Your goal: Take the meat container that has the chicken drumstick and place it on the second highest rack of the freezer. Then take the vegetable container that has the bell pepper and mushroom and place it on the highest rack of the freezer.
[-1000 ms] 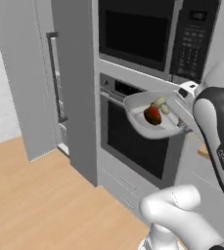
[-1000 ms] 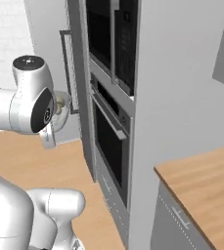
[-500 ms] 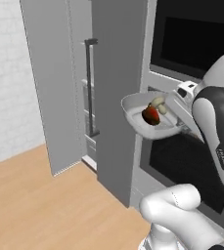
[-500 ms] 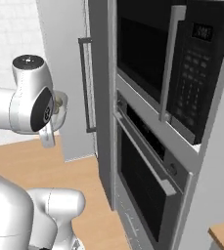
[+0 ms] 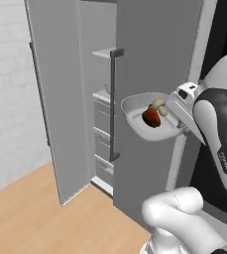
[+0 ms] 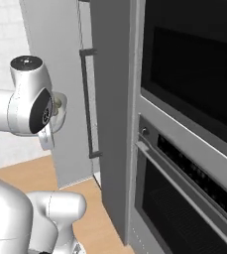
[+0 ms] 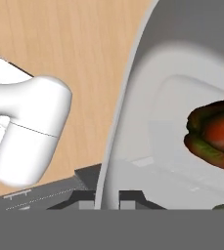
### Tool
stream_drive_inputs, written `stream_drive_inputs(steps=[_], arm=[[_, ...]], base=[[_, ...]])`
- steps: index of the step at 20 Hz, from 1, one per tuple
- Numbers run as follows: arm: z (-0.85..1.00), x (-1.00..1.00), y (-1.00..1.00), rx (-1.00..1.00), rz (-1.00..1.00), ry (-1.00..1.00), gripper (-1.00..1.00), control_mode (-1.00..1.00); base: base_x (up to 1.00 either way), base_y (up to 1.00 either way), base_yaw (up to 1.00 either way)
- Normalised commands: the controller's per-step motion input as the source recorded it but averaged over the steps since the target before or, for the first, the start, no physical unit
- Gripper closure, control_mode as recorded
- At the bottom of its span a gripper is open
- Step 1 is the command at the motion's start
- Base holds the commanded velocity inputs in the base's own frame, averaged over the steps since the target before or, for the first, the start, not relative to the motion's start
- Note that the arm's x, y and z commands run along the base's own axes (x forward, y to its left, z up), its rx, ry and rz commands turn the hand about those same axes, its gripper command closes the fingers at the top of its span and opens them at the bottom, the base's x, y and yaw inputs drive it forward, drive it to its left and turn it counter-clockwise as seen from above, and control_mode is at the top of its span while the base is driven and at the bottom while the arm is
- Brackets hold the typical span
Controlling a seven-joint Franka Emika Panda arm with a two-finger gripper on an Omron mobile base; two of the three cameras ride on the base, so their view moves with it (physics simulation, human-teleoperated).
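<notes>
The gripper (image 7: 107,197) is clamped on the rim of the vegetable container (image 5: 140,119), held at centre right of the left base view. Inside it lie the bell pepper (image 5: 151,117) and, touching it, the mushroom (image 5: 158,104). Behind, centre frame, the freezer (image 5: 154,44) stands with its door (image 5: 55,99) open, shelves and drawers partly visible.

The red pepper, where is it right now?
In the left base view, the bell pepper lies beside the mushroom in the pale container, before the freezer door.
</notes>
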Motion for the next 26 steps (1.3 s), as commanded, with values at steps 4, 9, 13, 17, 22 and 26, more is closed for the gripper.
stream_drive_inputs(steps=[4, 9, 13, 17, 22, 26], arm=[[0.0, 0.0, 0.0, 0.0, 0.0, 0.0, 1.0, 1.0], [0.0, 0.0, 0.0, 0.0, 0.0, 0.0, 1.0, 1.0], [0.0, 0.0, 0.0, 0.0, 0.0, 0.0, 1.0, 1.0], [0.0, 0.0, 0.0, 0.0, 0.0, 0.0, 1.0, 1.0], [0.0, 0.0, 0.0, 0.0, 0.0, 0.0, 1.0, 1.0], [0.0, 0.0, 0.0, 0.0, 0.0, 0.0, 1.0, 1.0]], base=[[0.91, 1.0, -0.45], [0.46, 1.0, -0.45], [0.17, 1.0, -0.41], [0.04, 0.86, -0.38], [0.32, 0.72, -0.39], [0.17, 0.43, -0.31]])
